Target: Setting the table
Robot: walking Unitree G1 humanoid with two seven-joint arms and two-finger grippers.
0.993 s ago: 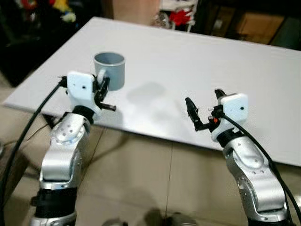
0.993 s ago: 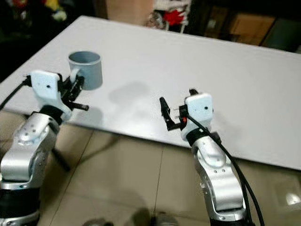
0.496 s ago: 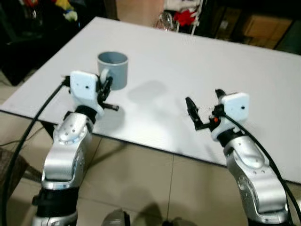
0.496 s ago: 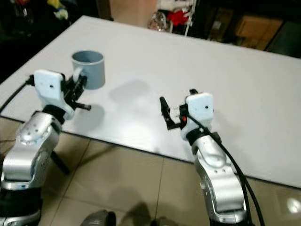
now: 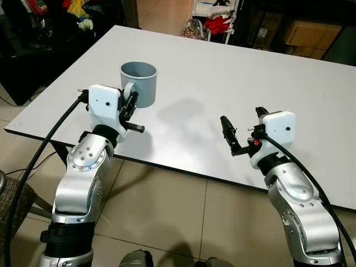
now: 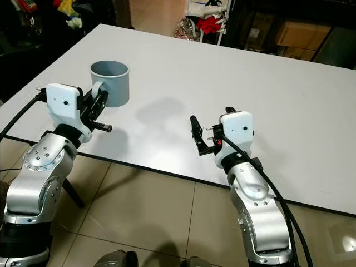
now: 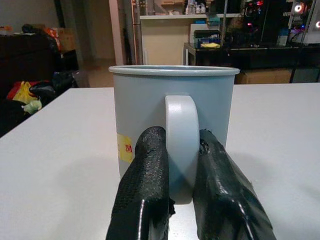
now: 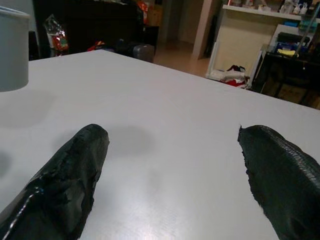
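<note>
The jaws of the left gripper (image 7: 182, 165) are pinched on the handle (image 7: 181, 140) of a grey mug (image 5: 139, 83), one black finger on each side of the loop, and the mug is held upright in the air above the left front part of the white table (image 5: 233, 72). The right gripper (image 5: 229, 135) has its two fingers spread wide apart with nothing between them; it hovers above the table, well apart from the mug and to its right.

From the head, the mug is seen from above: its round open mouth and a soft shadow on the tabletop just to its right. The handle shows there beside the white wrist block of the left arm (image 5: 83, 167), its lower part covered by a black finger. The left wrist camera gives what the head cannot (a level look straight at the handle): the fingertips (image 7: 150, 145) press the handle's flanks, and a small yellow label (image 7: 125, 148) with a red letter sits on the mug's wall beside the handle.

The right wrist camera shows the bare tabletop between the parted fingers (image 8: 75, 170), and the mug's side at the picture's edge (image 8: 12, 50), far from that gripper.

The head views also take in the tiled floor (image 6: 144, 217) under the table's near edge and dark clutter beyond the far side
</note>
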